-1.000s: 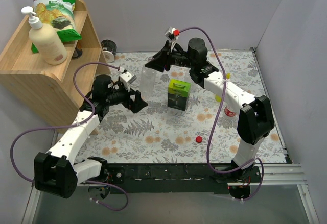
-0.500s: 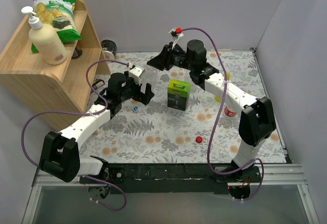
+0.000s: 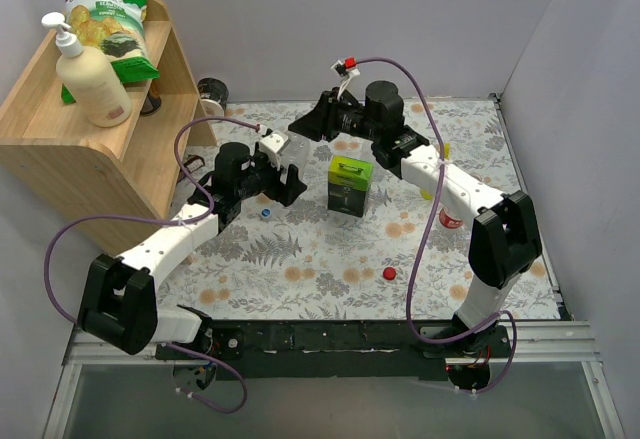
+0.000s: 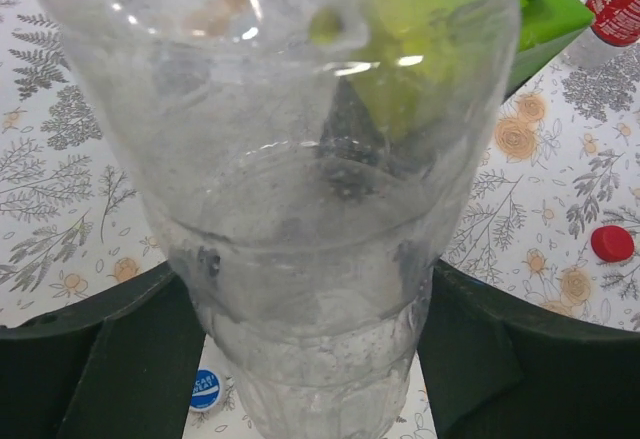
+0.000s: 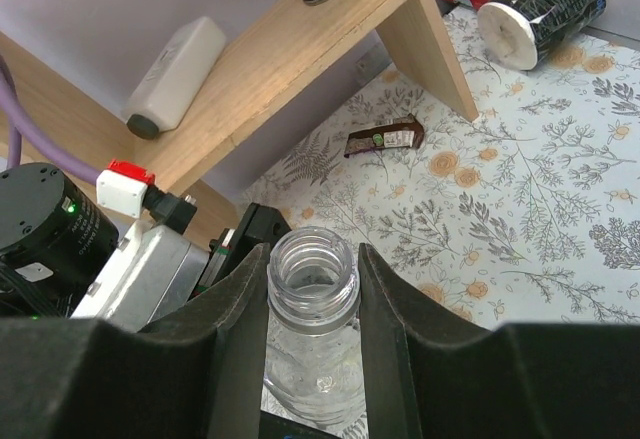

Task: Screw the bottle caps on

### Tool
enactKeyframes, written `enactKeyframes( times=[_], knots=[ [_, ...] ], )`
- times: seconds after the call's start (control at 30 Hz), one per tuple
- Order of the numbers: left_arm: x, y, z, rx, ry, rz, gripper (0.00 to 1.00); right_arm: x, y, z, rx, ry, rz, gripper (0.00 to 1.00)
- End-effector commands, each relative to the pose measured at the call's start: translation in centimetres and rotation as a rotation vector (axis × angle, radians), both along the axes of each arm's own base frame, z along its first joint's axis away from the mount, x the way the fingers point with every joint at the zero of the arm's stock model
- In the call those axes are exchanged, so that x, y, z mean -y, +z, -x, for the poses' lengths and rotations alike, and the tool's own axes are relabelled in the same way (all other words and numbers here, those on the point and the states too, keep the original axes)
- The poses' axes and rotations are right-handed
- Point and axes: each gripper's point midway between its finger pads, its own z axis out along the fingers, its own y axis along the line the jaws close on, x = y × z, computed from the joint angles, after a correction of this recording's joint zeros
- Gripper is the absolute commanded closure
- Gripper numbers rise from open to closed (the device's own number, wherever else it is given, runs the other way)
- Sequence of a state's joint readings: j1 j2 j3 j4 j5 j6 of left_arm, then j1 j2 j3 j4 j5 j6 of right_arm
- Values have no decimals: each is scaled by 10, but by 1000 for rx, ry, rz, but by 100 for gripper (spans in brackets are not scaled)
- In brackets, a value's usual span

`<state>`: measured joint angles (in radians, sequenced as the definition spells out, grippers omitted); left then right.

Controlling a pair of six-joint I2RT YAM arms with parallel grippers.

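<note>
A clear bottle (image 3: 289, 155) is held in the air above the back middle of the mat, its threaded neck (image 5: 313, 277) uncapped. My right gripper (image 3: 306, 127) is shut on that neck, one finger on each side (image 5: 313, 294). My left gripper (image 3: 286, 181) is closing on the bottle's lower body (image 4: 310, 289), and its fingers (image 4: 95, 359) are at both sides. A blue cap (image 3: 265, 213) lies on the mat below the left gripper and also shows in the left wrist view (image 4: 205, 389). A red cap (image 3: 389, 273) lies nearer the front (image 4: 611, 244). A red-labelled bottle (image 3: 450, 219) lies by the right arm.
A green box (image 3: 350, 184) stands just right of the bottle. A wooden shelf (image 3: 120, 149) at the left holds a cream pump bottle (image 3: 90, 77) and a chips bag (image 3: 108, 9). A black can (image 3: 212, 97) lies at the back. A partly hidden yellow thing lies by the right arm.
My left arm has swung right from the mat's left side to the bottle, and its fingers are now closing on the lower body. My right gripper has stayed on the neck.
</note>
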<state>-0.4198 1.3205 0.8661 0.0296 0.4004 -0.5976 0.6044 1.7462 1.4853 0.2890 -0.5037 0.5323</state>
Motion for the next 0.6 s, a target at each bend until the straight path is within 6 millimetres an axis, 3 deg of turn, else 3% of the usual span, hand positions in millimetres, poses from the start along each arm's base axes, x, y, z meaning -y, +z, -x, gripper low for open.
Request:
enactKeyframes(
  times=[0.0, 0.13, 0.23, 0.27, 0.33, 0.37, 0.5, 0.57],
  knots=[
    [7, 10, 2, 36, -48, 2, 34, 5, 36, 13, 75, 15, -56, 99],
    [5, 10, 7, 37, -58, -3, 44, 6, 34, 18, 82, 30, -51, 99],
    [3, 16, 11, 50, -59, 1, 48, 8, 40, 28, 170, 96, -37, 68],
    [1, 22, 10, 64, -53, 4, 48, 13, 47, 31, 204, 112, -40, 50],
    [-4, 28, 16, 62, -67, -5, 49, 28, 56, 30, 250, 137, -35, 40],
    [-10, 39, 12, 81, -53, 3, 50, 35, 62, 29, 263, 135, -38, 28],
    [-24, 68, 11, 101, -60, 34, 61, 70, 74, 7, 332, 101, -24, 23],
    [-25, 82, 14, 134, -86, 43, 66, 72, 70, 5, 409, 126, 1, 23]
  ],
)
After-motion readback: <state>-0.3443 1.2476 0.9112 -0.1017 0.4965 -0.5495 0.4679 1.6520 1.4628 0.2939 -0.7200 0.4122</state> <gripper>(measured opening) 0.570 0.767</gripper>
